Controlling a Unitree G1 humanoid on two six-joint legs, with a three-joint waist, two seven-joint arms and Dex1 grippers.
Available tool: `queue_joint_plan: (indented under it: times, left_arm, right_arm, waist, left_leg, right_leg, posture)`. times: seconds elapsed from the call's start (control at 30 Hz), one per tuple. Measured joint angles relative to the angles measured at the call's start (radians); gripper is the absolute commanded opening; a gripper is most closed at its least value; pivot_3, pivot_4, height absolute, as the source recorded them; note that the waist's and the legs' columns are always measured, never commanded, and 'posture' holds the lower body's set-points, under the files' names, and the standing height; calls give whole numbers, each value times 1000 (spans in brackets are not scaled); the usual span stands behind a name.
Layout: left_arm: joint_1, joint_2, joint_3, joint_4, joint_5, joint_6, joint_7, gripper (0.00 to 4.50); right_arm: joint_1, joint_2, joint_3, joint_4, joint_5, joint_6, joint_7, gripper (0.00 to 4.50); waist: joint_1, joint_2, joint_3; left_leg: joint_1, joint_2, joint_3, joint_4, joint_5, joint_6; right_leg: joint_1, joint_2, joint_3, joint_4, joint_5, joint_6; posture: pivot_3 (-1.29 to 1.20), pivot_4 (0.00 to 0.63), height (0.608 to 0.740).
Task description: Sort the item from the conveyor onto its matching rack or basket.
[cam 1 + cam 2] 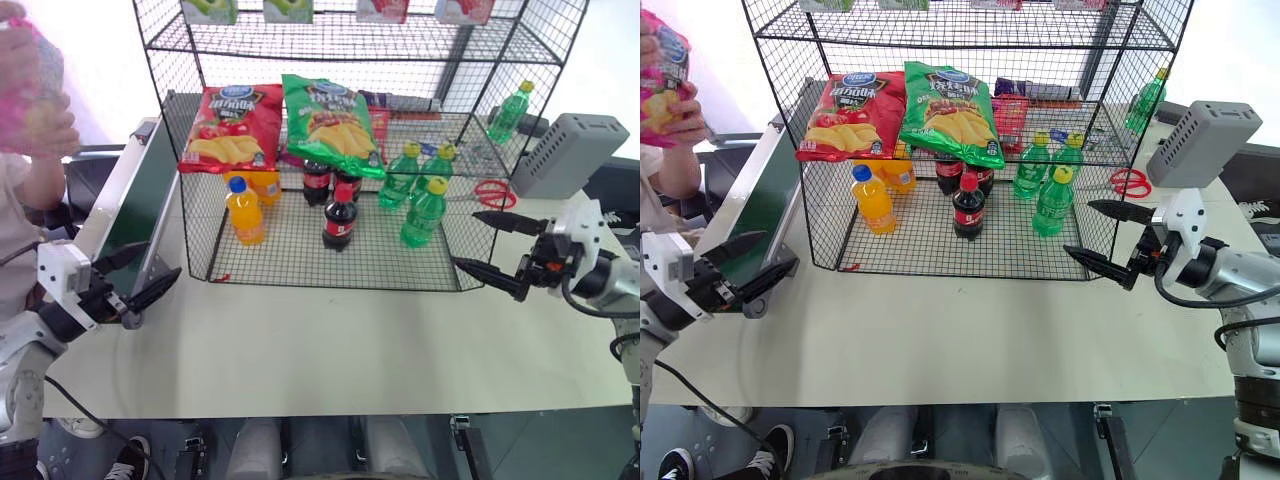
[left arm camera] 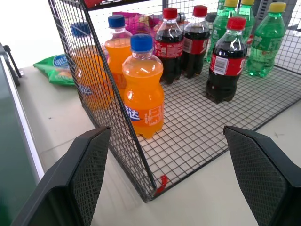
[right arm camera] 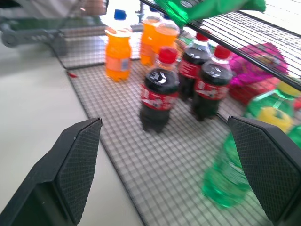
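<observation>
Magenta-pink crisp bag [image 1: 662, 75]: in a person's hand [image 1: 680, 125] above the dark green conveyor belt [image 1: 758, 205], not yet mine. My left end effector [image 1: 140, 275] and right end effector [image 1: 1108, 238] wait wide open, empty, flanking the black wire rack [image 1: 940, 262], likely its shelf.

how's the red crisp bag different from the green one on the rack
The red crisp bag is red and pictures tomatoes; the green crisp bag is green. The red one lies nearer the conveyor; the green one hangs further over the shelf's front edge. Both stand propped up on the rack, side by side, showing yellow chips.
</observation>
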Motion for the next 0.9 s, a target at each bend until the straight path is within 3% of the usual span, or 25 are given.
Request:
queue_joint_plan:
  times: [0.9]
  left_arm:
    - [41,0,3,-33,-2,-1,23,4071]
  right_arm:
    - [-41,24,54,-37,-12,23,-6,4461]
  waist:
    - [0,0,0]
  left_leg:
    - [0,0,0,0,0,0]
  right_leg:
    - [0,0,0,0,0,0]
  posture:
    - [0,150,740]
